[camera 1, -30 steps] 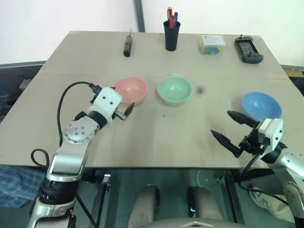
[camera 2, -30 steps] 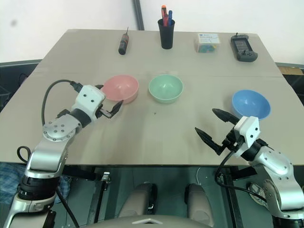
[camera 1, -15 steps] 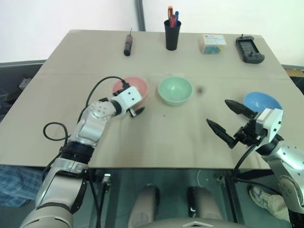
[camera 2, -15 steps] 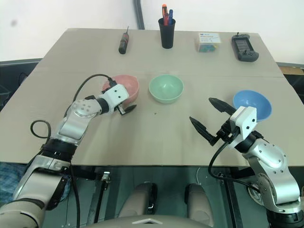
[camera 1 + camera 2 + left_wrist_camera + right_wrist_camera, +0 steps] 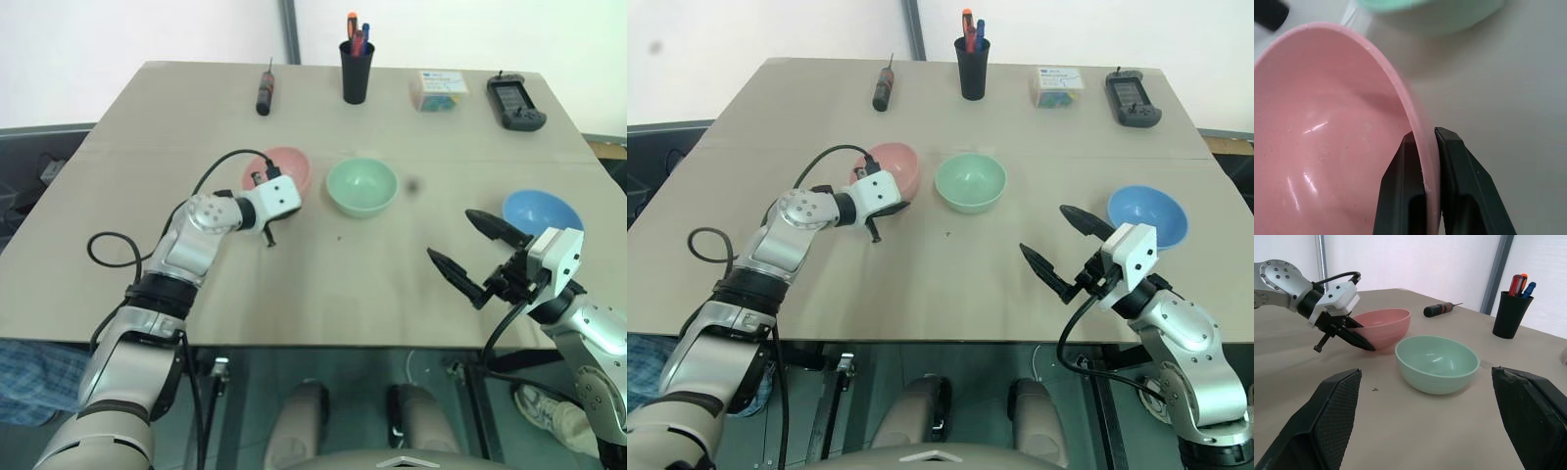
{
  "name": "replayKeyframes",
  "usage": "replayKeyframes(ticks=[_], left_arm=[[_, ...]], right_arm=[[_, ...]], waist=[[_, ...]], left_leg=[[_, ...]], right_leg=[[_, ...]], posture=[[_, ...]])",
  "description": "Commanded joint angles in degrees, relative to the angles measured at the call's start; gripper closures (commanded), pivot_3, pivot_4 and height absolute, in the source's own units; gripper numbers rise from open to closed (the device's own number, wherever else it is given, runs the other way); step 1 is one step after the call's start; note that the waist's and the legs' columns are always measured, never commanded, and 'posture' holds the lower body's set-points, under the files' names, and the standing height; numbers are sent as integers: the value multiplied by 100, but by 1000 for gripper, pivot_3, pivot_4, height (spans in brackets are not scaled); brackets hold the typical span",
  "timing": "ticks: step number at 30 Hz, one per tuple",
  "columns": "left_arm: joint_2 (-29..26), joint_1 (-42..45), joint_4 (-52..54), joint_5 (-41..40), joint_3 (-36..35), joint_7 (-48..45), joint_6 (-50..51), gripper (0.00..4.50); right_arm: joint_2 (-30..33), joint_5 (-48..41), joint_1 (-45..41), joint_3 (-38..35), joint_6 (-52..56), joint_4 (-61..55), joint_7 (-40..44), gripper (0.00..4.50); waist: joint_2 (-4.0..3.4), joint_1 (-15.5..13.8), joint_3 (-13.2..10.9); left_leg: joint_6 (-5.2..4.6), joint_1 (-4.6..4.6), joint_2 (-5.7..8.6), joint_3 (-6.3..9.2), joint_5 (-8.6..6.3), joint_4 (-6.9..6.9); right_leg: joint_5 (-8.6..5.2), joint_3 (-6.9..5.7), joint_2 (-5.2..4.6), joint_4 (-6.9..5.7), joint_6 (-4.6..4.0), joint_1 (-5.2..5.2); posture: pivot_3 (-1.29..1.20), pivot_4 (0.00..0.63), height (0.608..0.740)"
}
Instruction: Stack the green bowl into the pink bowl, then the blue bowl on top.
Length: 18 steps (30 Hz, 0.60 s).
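Black fingers of the left gripper (image 5: 1422,161) are pinching the pink bowl (image 5: 286,168) by its near rim, tilting it beside the green bowl (image 5: 361,186). Nothing is stacking yet (the blue bowl (image 5: 541,211) is sitting well apart). Right gripper (image 5: 477,253) is hovering spread wide, holding nothing, its arm reaching low over the table (image 5: 323,284).

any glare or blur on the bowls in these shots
Left wrist view: the pink bowl carries small white glints inside, and the green bowl beyond it is out of focus. Right wrist view: a soft highlight sits in the green bowl, and the right gripper's fingers in the foreground are sharp. Eye views: even light.
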<state>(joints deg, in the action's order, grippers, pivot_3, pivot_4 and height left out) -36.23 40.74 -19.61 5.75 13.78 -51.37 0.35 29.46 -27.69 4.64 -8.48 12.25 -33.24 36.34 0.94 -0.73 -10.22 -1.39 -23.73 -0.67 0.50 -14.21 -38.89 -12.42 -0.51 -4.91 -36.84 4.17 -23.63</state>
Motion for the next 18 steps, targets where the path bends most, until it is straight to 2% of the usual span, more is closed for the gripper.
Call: replayKeyframes(ticks=[1,5,8,12,18], left_arm=[[9,-77,949,-703,-264,-544,-295,4486],[-71,-411,2078,-1367,-193,-1255,-464,4486],[-53,-553,2406,-1653,-129,-1648,-836,4486],[-224,-707,2619,-1521,77,-2012,-1074,4486],[-515,-645,2182,-917,485,-2508,-2039,4486]], right_arm=[[53,-27,-24,-168,-116,-163,8,4],[52,-8,-80,-126,-115,-98,35,4],[52,-10,-83,-127,-114,-84,56,4],[52,-3,-78,-132,-108,-75,75,4],[39,11,-86,-132,-105,-78,54,4]], waist=[[0,-6,0],[-1,2,0],[-2,6,1],[-2,6,1],[-2,-6,1]], left_leg=[[0,0,0,0,0,0],[0,1,0,-2,0,0],[0,4,-1,-4,0,0],[0,7,-2,-4,0,0],[0,6,-1,-5,0,0]], right_leg=[[0,0,0,0,0,0],[0,3,-1,1,0,1],[0,4,0,-1,-1,1],[0,4,1,-2,-1,3],[0,5,2,-2,-1,3]], posture=[[0,150,740],[0,150,740],[0,150,740],[0,150,740],[0,150,740]])
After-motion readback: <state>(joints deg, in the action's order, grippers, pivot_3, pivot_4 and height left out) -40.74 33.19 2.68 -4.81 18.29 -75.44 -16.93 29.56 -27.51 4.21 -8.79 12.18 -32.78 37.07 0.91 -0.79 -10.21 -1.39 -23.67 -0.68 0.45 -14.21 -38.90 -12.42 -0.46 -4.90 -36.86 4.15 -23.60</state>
